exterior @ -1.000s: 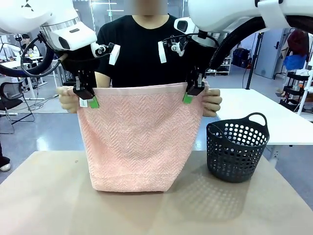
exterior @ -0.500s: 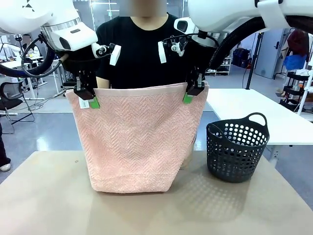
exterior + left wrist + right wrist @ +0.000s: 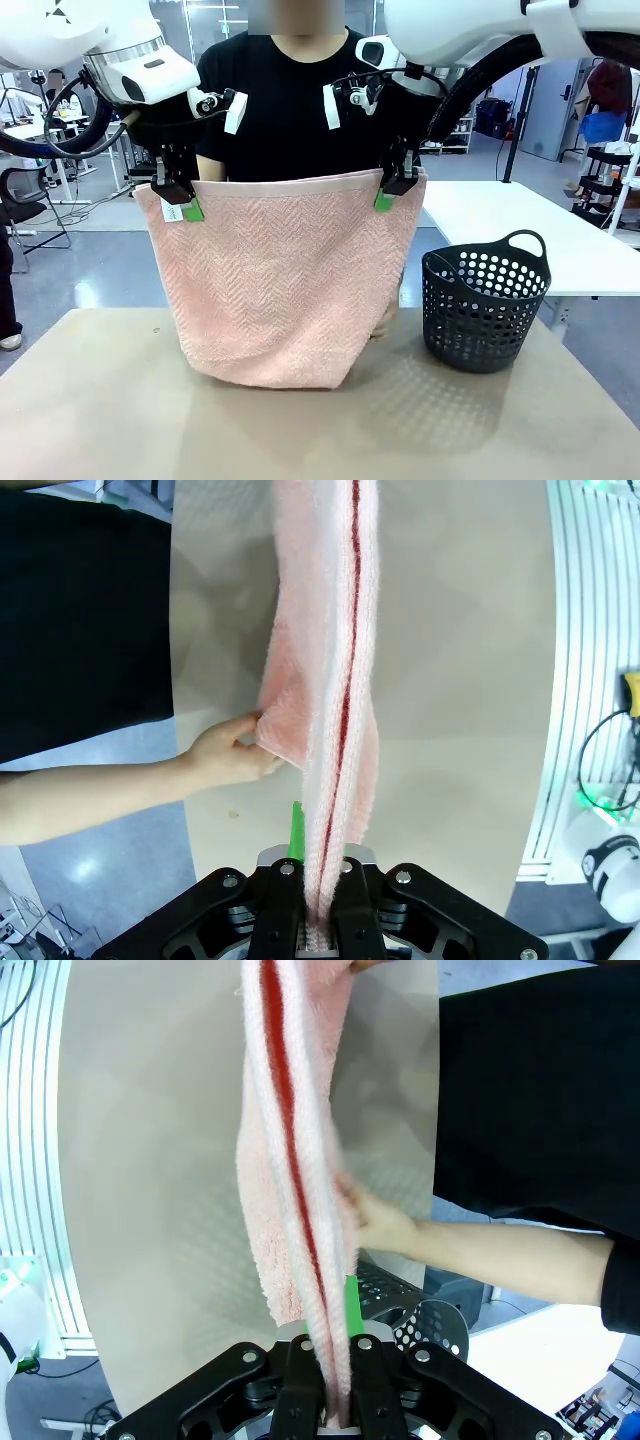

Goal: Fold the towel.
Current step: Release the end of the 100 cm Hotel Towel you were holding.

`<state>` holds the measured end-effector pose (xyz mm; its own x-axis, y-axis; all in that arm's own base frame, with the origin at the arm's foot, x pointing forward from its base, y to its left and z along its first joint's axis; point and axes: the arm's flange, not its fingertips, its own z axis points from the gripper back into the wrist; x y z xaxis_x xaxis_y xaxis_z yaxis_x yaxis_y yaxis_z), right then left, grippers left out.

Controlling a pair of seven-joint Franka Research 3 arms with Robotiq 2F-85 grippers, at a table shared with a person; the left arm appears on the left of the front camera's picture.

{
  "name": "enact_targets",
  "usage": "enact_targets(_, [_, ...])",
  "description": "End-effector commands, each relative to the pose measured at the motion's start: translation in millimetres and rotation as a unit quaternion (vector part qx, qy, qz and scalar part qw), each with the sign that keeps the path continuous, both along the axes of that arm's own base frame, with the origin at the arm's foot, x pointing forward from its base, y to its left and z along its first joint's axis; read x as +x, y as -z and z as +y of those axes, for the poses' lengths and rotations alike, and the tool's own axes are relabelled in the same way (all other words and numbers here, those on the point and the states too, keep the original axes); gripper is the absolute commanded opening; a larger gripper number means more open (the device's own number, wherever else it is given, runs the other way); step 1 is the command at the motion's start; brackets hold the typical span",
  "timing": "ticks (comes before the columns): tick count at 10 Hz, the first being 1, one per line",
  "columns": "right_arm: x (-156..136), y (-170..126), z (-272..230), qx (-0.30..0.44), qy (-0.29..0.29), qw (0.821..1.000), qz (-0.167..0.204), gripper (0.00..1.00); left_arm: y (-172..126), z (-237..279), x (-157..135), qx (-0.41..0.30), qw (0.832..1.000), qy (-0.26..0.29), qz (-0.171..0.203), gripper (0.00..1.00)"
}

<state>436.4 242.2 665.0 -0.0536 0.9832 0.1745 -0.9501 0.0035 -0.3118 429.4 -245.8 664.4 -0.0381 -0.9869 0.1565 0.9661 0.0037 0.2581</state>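
Table point(image 3: 100, 400): a beige top is seen, and the lower edge of the towel rests on it at the middle.
Towel point(image 3: 280, 280): a salmon-pink cloth with a herringbone weave is held upright above the table by its two upper corners; its plain hem band runs along the top edge and its bottom sags onto the table.
Person point(image 3: 290, 110): a black shirt is seen behind the towel, at the far side.
Basket point(image 3: 485, 305): a dark perforated basket with handles is set on the table just right of the towel, apart from it.
Left gripper point(image 3: 178, 200): clamped on the towel's upper corner at picture left.
Right gripper point(image 3: 392, 190): clamped on the other upper corner.
Hands: one hand point(image 3: 230, 760) and the other hand point(image 3: 375, 1220) are pressed to the towel's lower part from behind.
Label point(image 3: 172, 211): a small white tag is seen beside the left gripper.
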Motion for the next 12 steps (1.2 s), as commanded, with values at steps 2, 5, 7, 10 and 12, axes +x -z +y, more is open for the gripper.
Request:
enact_targets(2, [0.7, -0.8, -1.5, 0.0, 0.001, 1.0, -0.001, 0.0, -0.9, 1.2, -0.1, -0.001, 1.0, -0.001, -0.001, 0.04])
enact_targets(5, [0.7, -0.8, -1.5, 0.0, 0.001, 1.0, -0.001, 0.0, -0.9, 1.2, -0.1, -0.001, 1.0, -0.001, -0.001, 0.04])
enact_targets(7, [0.7, -0.8, -1.5, 0.0, 0.001, 1.0, -0.001, 0.0, -0.9, 1.2, -0.1, -0.001, 1.0, -0.001, -0.001, 0.04])
enact_targets(10, [0.7, -0.8, -1.5, 0.0, 0.001, 1.0, -0.001, 0.0, -0.9, 1.2, -0.1, -0.001, 1.0, -0.001, -0.001, 0.04])
enact_targets(12, [0.7, -0.8, -1.5, 0.0, 0.001, 1.0, -0.001, 0.0, -0.9, 1.2, -0.1, -0.001, 1.0, -0.001, -0.001, 0.04])
